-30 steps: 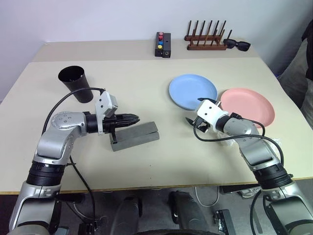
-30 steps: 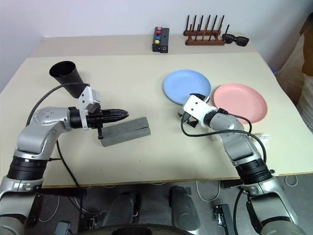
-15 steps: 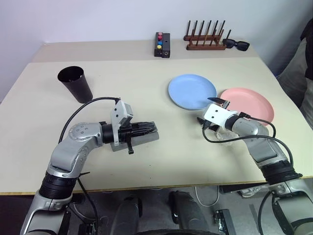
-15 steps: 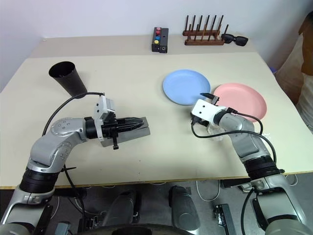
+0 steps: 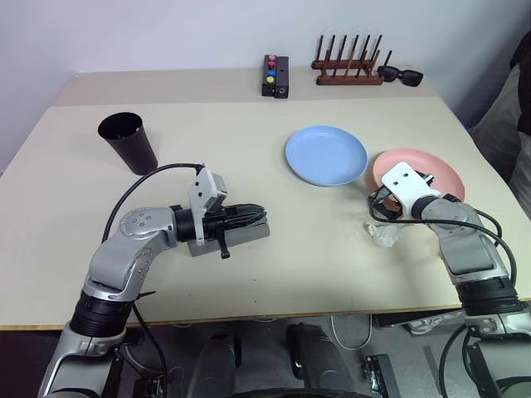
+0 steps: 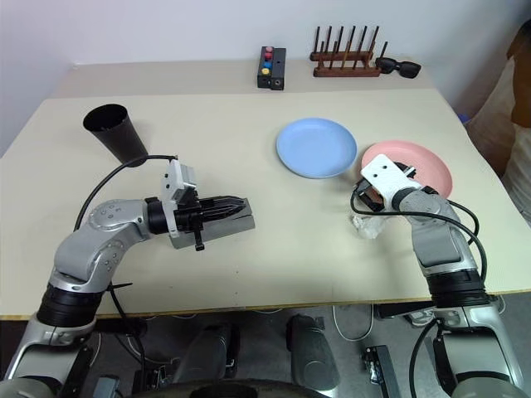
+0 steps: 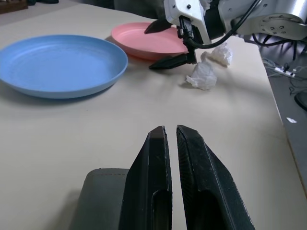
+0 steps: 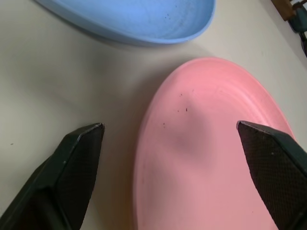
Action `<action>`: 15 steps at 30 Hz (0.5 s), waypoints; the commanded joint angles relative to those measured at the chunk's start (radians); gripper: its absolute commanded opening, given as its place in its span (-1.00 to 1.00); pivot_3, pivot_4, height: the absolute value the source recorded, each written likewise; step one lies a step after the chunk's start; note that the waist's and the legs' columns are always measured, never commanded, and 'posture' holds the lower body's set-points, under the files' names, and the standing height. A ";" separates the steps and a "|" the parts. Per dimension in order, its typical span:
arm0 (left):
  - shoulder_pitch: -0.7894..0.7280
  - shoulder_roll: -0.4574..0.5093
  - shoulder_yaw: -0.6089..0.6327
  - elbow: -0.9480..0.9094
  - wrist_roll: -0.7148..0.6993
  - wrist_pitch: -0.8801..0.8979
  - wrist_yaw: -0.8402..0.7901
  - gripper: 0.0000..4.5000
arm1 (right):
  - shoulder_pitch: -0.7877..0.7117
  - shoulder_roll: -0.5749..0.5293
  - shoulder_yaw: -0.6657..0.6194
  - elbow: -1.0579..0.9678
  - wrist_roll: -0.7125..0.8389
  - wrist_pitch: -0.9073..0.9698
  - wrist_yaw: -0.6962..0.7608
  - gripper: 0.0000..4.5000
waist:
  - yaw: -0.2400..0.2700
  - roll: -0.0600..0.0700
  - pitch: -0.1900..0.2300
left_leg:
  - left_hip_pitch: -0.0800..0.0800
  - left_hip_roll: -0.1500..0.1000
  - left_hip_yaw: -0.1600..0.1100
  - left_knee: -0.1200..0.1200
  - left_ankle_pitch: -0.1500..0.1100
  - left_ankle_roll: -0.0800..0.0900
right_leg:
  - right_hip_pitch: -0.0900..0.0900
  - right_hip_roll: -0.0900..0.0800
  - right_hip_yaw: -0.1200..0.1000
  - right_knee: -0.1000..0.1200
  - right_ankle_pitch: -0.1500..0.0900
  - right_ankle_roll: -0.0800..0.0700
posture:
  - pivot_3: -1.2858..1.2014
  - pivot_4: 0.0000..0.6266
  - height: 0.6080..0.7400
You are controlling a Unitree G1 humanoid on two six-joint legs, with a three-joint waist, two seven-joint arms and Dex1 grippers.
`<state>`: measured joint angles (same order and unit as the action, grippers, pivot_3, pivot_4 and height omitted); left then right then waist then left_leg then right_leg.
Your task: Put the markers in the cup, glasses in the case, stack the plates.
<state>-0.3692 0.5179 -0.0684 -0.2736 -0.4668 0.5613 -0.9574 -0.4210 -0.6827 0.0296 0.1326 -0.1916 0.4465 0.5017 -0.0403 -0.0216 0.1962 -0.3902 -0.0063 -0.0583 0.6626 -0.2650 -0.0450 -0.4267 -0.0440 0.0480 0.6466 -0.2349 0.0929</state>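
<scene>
Plate-stacking step, by the look of it: pink plate [image 6: 406, 163] lying flat just beside the blue plate [image 6: 317, 147], apart from it, not yet stacked. Right gripper [image 8: 175, 143] poised at the pink plate's near rim, jaws spread wide to either side of that rim, nothing pinched. Next, probably: closing on the rim, lifting, carrying over onto the blue plate. Well away from the pink plate, left gripper [image 7: 171, 143] lying level over the closed grey case [image 6: 217, 228], jaws pressed together, holding nothing. Black cup [image 6: 114, 133] farther off still.
</scene>
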 commanded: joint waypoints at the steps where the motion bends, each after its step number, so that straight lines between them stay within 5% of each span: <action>1: -0.021 -0.003 -0.004 -0.012 -0.013 -0.019 -0.004 -0.88 | -0.003 -0.006 -0.021 -0.026 0.006 0.019 -0.005 0.26 | 0.001 0.000 0.000 | 0.000 0.000 0.000 0.000 0.000 0.000 | 0.000 0.000 0.000 0.000 0.000 0.000 | 0.03 -0.52 0.92; 6: -0.019 -0.003 -0.003 -0.010 -0.010 -0.024 -0.005 -0.88 | -0.003 -0.002 -0.024 -0.041 0.009 0.028 -0.011 -0.91 | -0.001 0.000 0.000 | 0.000 0.000 0.000 0.000 0.000 0.000 | 0.000 0.000 0.000 0.000 0.000 0.000 | 0.03 -0.52 0.92; 15: -0.033 -0.032 0.023 0.033 0.021 -0.088 0.049 -0.88 | -0.014 -0.022 -0.001 -0.106 -0.043 -0.043 -0.071 -0.98 | -0.001 0.000 0.000 | 0.000 0.000 0.000 0.000 0.000 0.000 | 0.000 0.000 0.000 0.000 0.000 0.000 | 0.03 -0.52 0.92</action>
<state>-0.3771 0.4900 -0.0652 -0.2360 -0.4534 0.5105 -0.9249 -0.4130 -0.6840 0.0332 0.0781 -0.2128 0.4594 0.4484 -0.0411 -0.0213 0.1964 -0.3903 -0.0064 -0.0583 0.6626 -0.2650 -0.0450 -0.4267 -0.0440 0.0480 0.6465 -0.2349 0.0930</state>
